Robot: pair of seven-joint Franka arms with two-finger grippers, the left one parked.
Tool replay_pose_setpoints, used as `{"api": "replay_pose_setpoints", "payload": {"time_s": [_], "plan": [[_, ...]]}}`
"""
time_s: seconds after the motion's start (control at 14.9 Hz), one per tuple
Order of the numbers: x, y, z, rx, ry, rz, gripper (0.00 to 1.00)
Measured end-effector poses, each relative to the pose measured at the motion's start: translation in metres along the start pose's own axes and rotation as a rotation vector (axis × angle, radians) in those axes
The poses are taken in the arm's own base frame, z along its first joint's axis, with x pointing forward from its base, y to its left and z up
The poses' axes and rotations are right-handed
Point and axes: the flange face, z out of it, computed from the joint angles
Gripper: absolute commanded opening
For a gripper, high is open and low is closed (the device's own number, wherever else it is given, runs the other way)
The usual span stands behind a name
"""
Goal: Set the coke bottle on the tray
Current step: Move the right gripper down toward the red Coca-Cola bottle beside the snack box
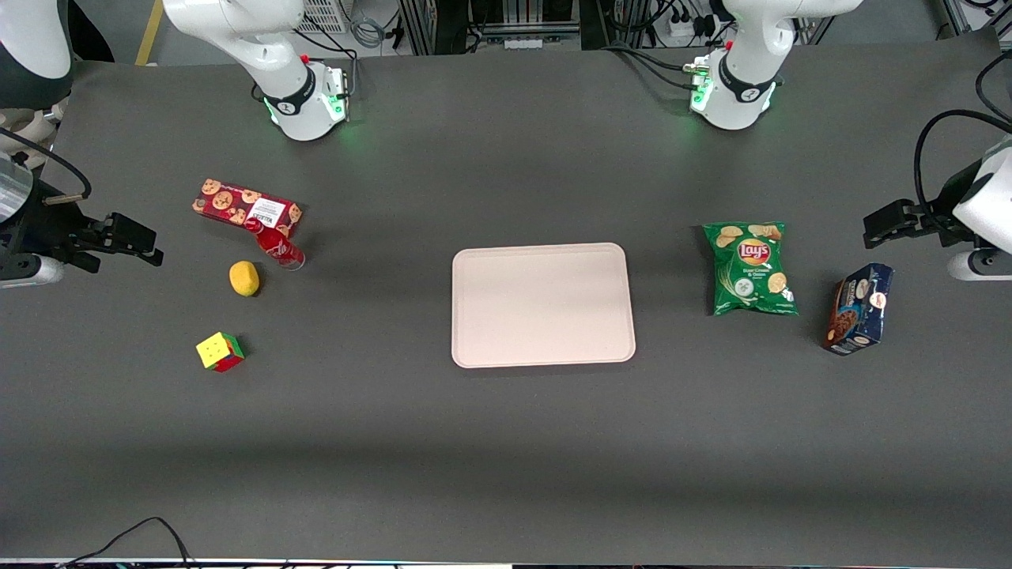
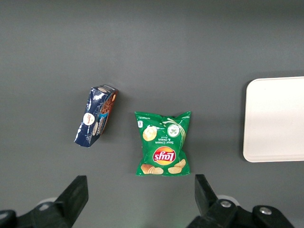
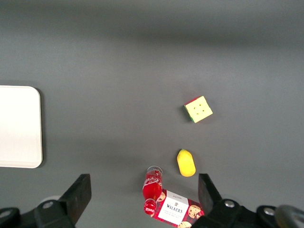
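1. Found the coke bottle (image 1: pixel 278 245) lying on its side on the dark table (image 1: pixel 506 442), well apart from the tray (image 1: pixel 542 304), at about nine o'clock from it in the front view.
2. Saw the gripper (image 1: pixel 134 239) hanging above the table at nine o'clock from the bottle, its fingers (image 3: pixel 78 194) spread wide apart and clamped on nothing.
3. Noted a red cookie box (image 1: pixel 247 207) at eleven o'clock from the bottle, with the bottle's red cap right against it.
4. Spotted a lemon (image 1: pixel 244 278) near the bottle at about seven o'clock, not touching it.
5. Placed a colour cube (image 1: pixel 220 352) between six and seven o'clock from the lemon, nearer the front camera.
6. Marked a green chip bag (image 1: pixel 751 269) at three o'clock from the tray, and a dark blue box (image 1: pixel 858 308) just past the bag, between three and four o'clock from it.
7. Read "WALKERS" on the cookie box's white label in the right wrist view, "Lay's" on the bag's red and yellow badge, and a white script logo on the bottle, too small to spell out.
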Motion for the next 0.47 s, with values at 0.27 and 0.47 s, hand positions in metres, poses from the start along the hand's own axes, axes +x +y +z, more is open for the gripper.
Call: {"api": "replay_pose_setpoints", "payload": {"time_s": [0.27, 0.47], "plan": [[0.0000, 0.0006, 0.0001, -0.006, -0.001, -0.001, 1.00], [0.0006, 0.0015, 0.0028, -0.012, -0.008, -0.001, 1.00]]}}
